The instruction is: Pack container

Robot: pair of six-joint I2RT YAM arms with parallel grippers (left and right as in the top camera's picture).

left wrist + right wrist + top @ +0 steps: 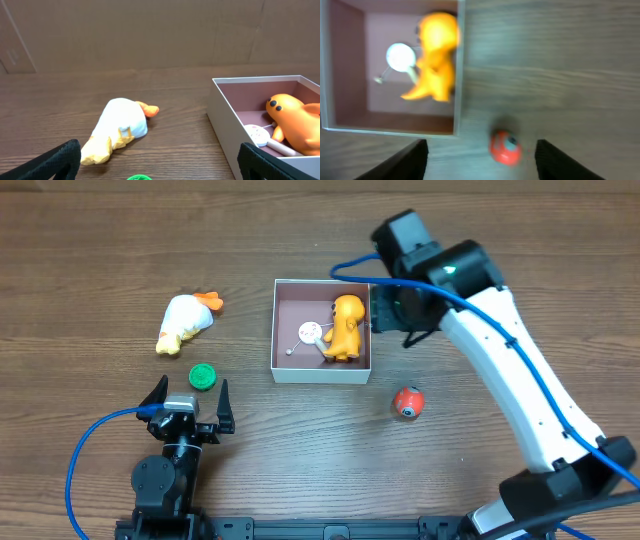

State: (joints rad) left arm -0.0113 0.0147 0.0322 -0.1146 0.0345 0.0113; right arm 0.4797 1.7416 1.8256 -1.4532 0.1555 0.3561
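Judging from the layout, the packing is taken to be partly done. The container stands at mid-table, and an orange toy and a white disc on a stick are seen lying on its floor. Three items are noted outside it: a red ball off its near right corner, and a white-and-yellow plush duck and a green cap to its left, each apart from the walls.

The right gripper is held above the table just outside the right wall, jaws spread wide and nothing gripped. The left gripper is likewise wide open and empty, near the cap.

A descent onto the ball is judged the likely next move. Open table is available all round it, and only the thin right wall need be cleared on the carry.
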